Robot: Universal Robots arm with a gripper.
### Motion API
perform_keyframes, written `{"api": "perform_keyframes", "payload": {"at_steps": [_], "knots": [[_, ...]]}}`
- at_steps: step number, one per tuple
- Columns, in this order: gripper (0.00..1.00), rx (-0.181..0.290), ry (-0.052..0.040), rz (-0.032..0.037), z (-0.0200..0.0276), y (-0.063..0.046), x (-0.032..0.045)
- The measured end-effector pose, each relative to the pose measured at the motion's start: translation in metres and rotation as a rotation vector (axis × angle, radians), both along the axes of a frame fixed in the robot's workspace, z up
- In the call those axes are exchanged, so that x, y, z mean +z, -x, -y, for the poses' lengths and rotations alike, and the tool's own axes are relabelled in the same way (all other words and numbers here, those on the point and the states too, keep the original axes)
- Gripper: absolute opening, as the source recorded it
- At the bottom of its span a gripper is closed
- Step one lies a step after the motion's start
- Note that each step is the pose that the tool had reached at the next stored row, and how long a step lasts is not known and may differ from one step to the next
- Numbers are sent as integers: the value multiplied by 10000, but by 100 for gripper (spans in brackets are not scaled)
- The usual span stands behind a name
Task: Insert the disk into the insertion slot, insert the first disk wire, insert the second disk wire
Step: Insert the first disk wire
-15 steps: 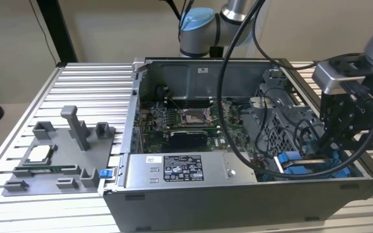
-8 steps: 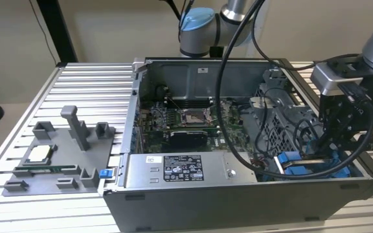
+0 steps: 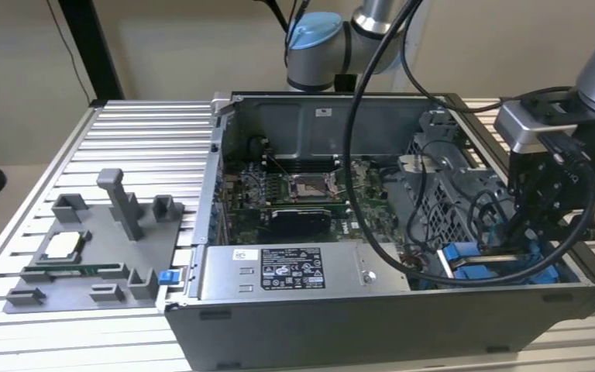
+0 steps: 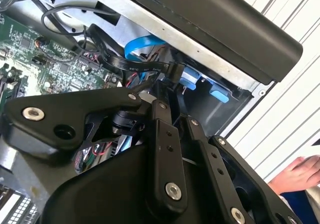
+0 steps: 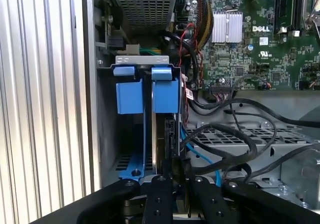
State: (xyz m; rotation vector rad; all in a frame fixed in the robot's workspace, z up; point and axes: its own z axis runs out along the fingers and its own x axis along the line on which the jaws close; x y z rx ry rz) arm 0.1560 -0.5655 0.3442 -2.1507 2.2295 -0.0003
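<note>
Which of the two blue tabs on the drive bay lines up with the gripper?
The blue tab on the motherboard side; the gripper sits in line with it. The other tab is by the case wall.

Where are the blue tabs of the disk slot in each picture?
Exterior view: blue tabs, low at the exterior view's right, inside the case.
Second wrist view: blue tabs beside the case's dark rim.
First wrist view: blue tabs on the insertion slot.
Shared landmark: green circuit board.
</note>
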Motion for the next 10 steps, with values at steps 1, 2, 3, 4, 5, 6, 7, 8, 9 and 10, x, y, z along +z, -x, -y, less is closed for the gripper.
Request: {"api": "perform_keyframes", "payload": {"at_steps": [1,2,3,4,5,6,7,8,9,10], "knots": [[0,-1,-2,-1,-5,0,-1],[0,-1,-2,0,-11,0,-1],[0,0,-2,0,-14,0,-1],[0,0,-1,1,-15,0,-1],[0,0,-1,0,-14,0,-1],[0,0,-2,0,-15,0,-1],[0,0,-1,0,-15,0,-2],[0,1,-1,0,-15,0,-3],[0,0,1,0,-15,0,-4],[0,0,2,1,-15,0,-6]]}}
